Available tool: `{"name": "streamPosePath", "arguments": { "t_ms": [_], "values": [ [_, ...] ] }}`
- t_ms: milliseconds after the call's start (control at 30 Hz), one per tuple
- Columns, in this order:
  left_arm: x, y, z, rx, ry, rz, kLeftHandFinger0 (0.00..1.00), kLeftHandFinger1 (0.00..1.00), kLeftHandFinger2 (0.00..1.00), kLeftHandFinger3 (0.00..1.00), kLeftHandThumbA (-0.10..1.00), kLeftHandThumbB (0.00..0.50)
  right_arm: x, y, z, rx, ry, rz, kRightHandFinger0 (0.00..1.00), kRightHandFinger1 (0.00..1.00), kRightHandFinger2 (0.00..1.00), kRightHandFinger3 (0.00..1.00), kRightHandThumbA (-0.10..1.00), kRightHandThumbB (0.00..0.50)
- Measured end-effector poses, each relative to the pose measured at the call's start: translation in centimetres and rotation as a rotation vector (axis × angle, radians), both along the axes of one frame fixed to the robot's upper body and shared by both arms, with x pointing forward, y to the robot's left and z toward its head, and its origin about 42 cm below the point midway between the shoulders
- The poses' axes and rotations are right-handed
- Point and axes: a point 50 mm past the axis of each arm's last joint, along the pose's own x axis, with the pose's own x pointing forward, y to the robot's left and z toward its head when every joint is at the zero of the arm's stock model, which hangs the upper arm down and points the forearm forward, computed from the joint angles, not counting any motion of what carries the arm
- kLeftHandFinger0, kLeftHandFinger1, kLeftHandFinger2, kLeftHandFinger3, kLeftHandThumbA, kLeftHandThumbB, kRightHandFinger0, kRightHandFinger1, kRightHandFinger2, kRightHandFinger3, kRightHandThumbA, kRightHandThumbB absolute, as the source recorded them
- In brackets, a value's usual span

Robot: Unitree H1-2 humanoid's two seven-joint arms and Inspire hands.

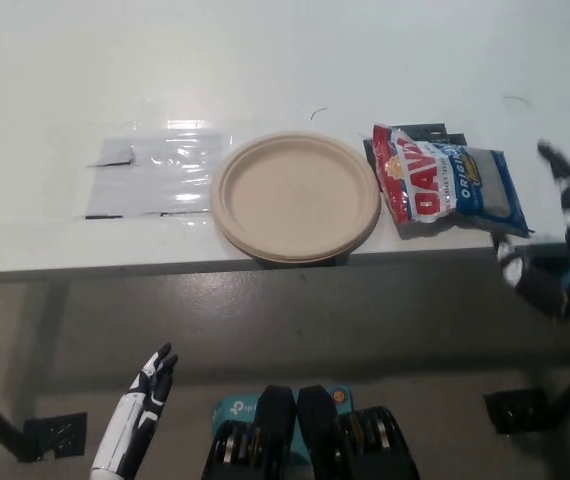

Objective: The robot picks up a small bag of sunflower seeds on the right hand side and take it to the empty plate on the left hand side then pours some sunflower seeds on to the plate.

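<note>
A red, white and blue bag of sunflower seeds [445,183] lies flat on the white table, just right of a round beige plate [296,196] with nothing on it. My black right hand [563,238] hovers at the table's right front edge, a little right of and below the bag, fingers spread and open, touching nothing. Low at the lower left, below the table edge, my white left hand [143,408] rests with its fingers straight and holding nothing.
A clear plastic sheet [153,176] with dark tape marks lies left of the plate. The white table [285,60] stretches back beyond the objects; its front edge [115,268] runs across the middle, with grey floor below.
</note>
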Motion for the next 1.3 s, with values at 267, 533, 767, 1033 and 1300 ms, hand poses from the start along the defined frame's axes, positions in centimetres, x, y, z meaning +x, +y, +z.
{"name": "streamPosePath", "arguments": {
  "t_ms": [267, 533, 767, 1033, 1300],
  "values": [
    [0.0, 0.0, 0.1, 0.012, -0.005, -0.003, 1.00, 1.00, 1.00, 1.00, 1.00, 0.215, 5.4, -0.4, -0.1, -0.160, 0.147, -0.066, 1.00, 1.00, 1.00, 1.00, 0.72, 0.406],
    [0.0, 0.0, 0.1, 0.012, -0.008, -0.003, 1.00, 1.00, 1.00, 1.00, 1.00, 0.214, 8.1, -0.2, -1.9, -0.274, 0.284, -0.088, 1.00, 1.00, 1.00, 1.00, 0.82, 0.476],
    [0.0, 0.0, 0.1, 0.016, -0.014, -0.006, 1.00, 1.00, 1.00, 1.00, 1.00, 0.216, 8.3, -0.1, -2.6, -0.317, 0.349, -0.078, 1.00, 1.00, 1.00, 1.00, 0.90, 0.499],
    [0.1, 0.0, 0.2, 0.017, -0.020, -0.008, 1.00, 1.00, 1.00, 1.00, 1.00, 0.193, 8.4, -0.5, -2.4, -0.332, 0.360, -0.082, 1.00, 1.00, 1.00, 1.00, 0.92, 0.475],
    [0.2, 0.1, 0.2, 0.019, -0.023, -0.009, 1.00, 1.00, 1.00, 1.00, 1.00, 0.183, 9.1, -0.3, -1.5, -0.332, 0.349, -0.089, 1.00, 1.00, 1.00, 1.00, 0.97, 0.471]
  ]
}}
